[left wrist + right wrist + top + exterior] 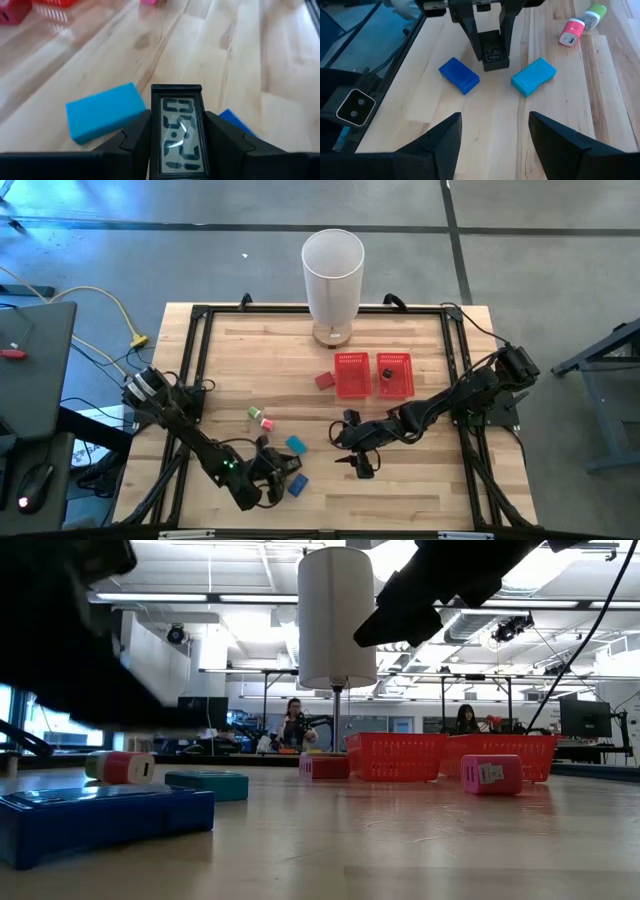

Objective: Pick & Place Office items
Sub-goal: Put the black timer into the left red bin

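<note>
My left gripper [176, 137] is shut on a small black piece with a grey digit display [176, 125], near the table's near edge [278, 470]. Beside it lie a teal block [102, 117] and a blue block [235, 122] flat on the wood. Green [255, 412] and pink [267, 421] pieces lie farther left, and a red piece [323, 380] lies by the baskets. My right gripper [492, 145] is open, hovering mid-table [358, 460], facing the left gripper [490, 30]. Another pink piece [490, 775] lies in front of the baskets. My left gripper pinches the black display piece by its two long sides [156, 130], one finger [131, 137] on each side, display face up toward the wrist camera. The fingers slant down from the table's left. I cannot tell whether its lower end [495, 64] touches the wood.
Two red mesh baskets stand right of centre with a dark piece [385, 372] in the right one. A tall white cylinder [332, 275] stands at the far edge. A black frame [190, 360] borders the table. People sit in the room beyond [293, 725].
</note>
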Tool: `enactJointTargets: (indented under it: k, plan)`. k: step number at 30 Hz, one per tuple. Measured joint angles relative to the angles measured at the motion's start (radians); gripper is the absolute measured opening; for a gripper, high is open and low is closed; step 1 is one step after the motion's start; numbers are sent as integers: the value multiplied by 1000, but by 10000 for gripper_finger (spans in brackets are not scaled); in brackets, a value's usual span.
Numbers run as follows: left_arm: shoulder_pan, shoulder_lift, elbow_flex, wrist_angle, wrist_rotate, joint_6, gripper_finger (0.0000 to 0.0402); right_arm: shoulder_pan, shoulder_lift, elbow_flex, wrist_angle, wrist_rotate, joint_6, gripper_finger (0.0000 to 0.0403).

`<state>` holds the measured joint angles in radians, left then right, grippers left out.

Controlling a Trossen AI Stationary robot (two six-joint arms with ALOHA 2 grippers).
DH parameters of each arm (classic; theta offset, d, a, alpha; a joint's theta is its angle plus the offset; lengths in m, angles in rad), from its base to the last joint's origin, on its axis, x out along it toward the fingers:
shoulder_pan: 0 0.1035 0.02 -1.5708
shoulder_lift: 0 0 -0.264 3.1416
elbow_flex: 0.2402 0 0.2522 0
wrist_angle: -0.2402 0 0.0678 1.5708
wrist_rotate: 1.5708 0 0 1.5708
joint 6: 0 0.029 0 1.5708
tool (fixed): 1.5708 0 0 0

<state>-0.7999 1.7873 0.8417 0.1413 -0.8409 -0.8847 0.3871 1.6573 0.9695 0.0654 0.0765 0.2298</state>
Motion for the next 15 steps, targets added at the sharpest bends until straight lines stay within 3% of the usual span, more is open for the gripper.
enactJointTargets:
  k: [15]
  plan:
    - [89,-51,2,224,52,254,145,0,0,0,67,0,-44,218]
